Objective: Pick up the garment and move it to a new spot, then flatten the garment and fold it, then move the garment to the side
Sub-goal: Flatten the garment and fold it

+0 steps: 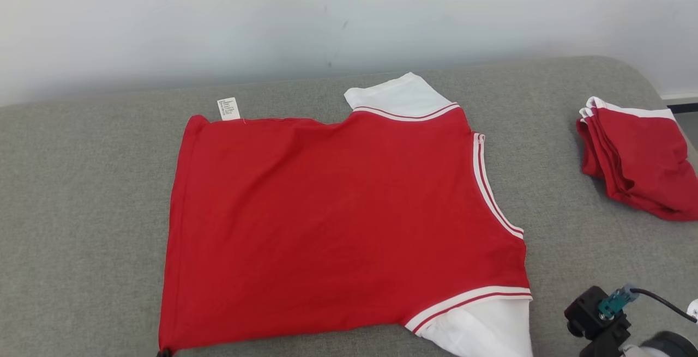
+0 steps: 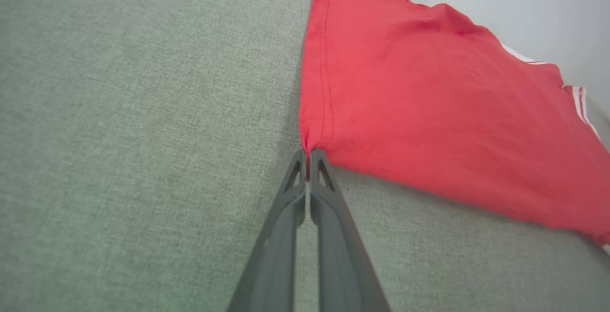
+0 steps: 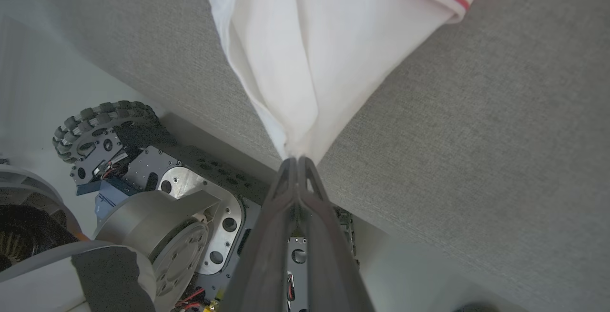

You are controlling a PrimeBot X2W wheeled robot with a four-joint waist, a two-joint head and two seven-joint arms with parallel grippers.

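Two clamps at the couch's (image 1: 82, 182) front edge: left gripper (image 2: 309, 152) on shirt (image 1: 338, 221) hem, right gripper (image 3: 296, 159) on sleeve (image 3: 295, 64); pull evenly.

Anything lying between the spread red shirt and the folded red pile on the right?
Nothing: in the head view the stretch between the shirt and the folded pile is bare grey upholstery.
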